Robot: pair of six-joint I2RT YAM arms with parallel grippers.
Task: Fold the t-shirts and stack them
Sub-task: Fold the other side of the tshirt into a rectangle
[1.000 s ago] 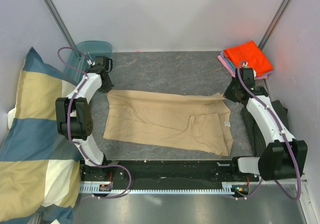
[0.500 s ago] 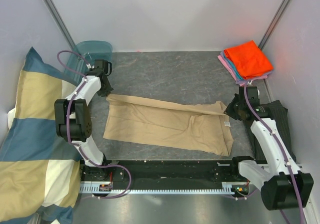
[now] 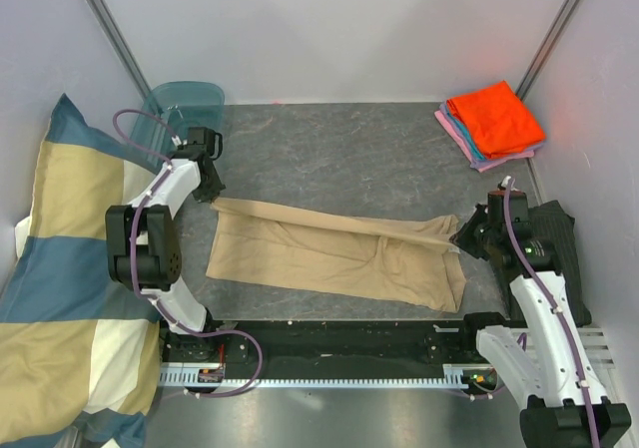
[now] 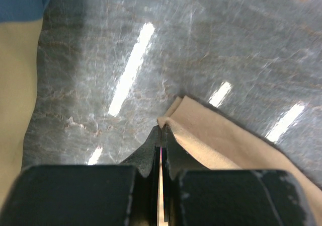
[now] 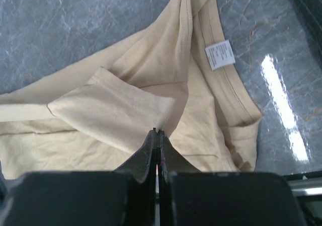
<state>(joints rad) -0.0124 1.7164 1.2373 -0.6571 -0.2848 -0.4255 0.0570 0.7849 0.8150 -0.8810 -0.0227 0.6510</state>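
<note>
1. Grey marbled counter (image 3: 339, 149) fills the floor of a pale-walled booth. A blue-and-cream checked pillow (image 3: 60, 268) lies past its left edge and a dark striped cloth (image 3: 559, 230) along its right edge.
2. At the far left corner stands a translucent teal tub (image 3: 185, 99).
3. The tan t-shirt (image 3: 329, 258) lies spread across the near half of the counter, closer to the near edge than to the far one.
4. Its far edge runs as a narrow, fairly straight fold from one pincer to the other.
5. The left pincer (image 3: 207, 191) is clenched on the tan t-shirt's far left corner. The left wrist view shows the fingertips (image 4: 157, 139) pressed together with the cloth's tip bunched between them.
6. The right pincer (image 3: 462, 240) is clenched near the shirt's right end, not far from the counter's right edge. From its wrist camera it seems to be nipping a fold by the sleeve, though the contact itself is partly hidden.
7. A white care label (image 5: 220, 55) shows inside the collar, beyond the right pincer's tips.
8. The stack of folded t-shirts (image 3: 494, 121) sits at the far right corner, well apart from the tan one. The top one is bright orange, with blue and pink edges showing beneath.
</note>
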